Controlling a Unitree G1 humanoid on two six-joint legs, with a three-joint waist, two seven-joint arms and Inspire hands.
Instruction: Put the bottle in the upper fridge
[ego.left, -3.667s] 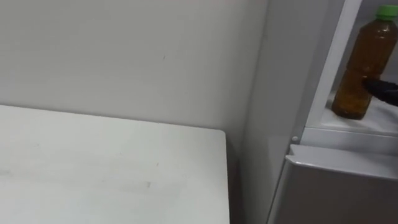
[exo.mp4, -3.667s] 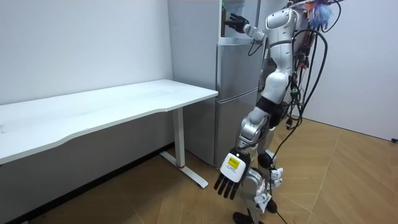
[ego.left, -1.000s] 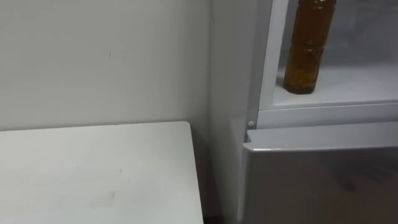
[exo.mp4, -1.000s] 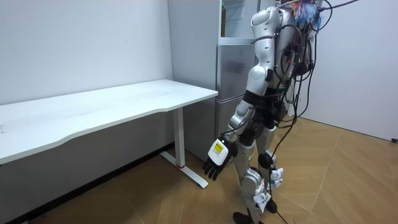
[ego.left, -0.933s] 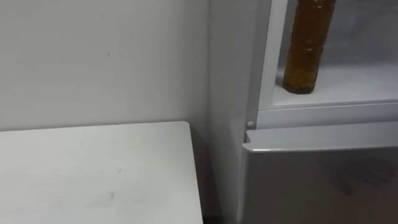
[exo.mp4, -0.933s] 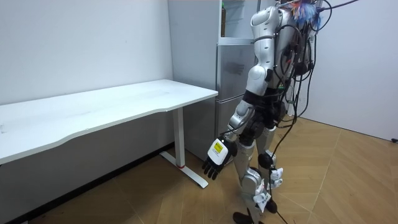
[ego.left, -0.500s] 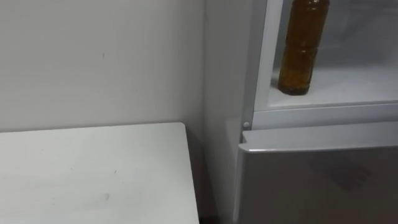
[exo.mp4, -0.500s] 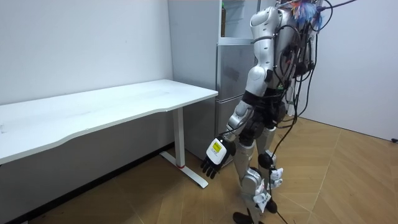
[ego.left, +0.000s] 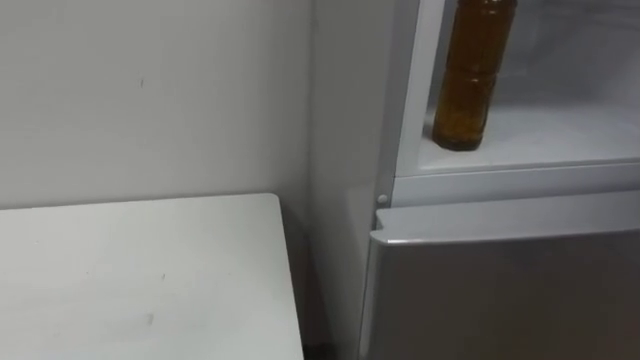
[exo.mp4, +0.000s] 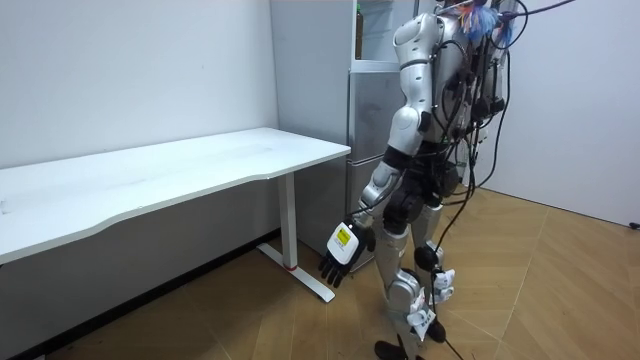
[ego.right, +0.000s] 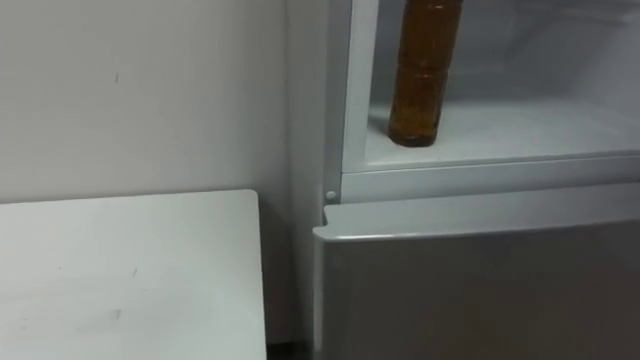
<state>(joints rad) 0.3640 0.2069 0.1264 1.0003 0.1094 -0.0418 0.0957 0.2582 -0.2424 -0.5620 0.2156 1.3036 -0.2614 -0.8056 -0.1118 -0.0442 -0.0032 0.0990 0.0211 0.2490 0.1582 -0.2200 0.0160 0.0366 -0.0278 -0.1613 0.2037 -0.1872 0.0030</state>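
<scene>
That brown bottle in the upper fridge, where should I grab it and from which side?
Probably its middle, coming from the open front and slightly right: the bottle stands upright near the front edge of the shelf, with the fridge frame close on its left.

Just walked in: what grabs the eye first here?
An amber bottle stands upright on the white shelf of the open upper fridge. In the room view the humanoid stands before it, beside a long white table, its left robot hand hanging open low.
</scene>
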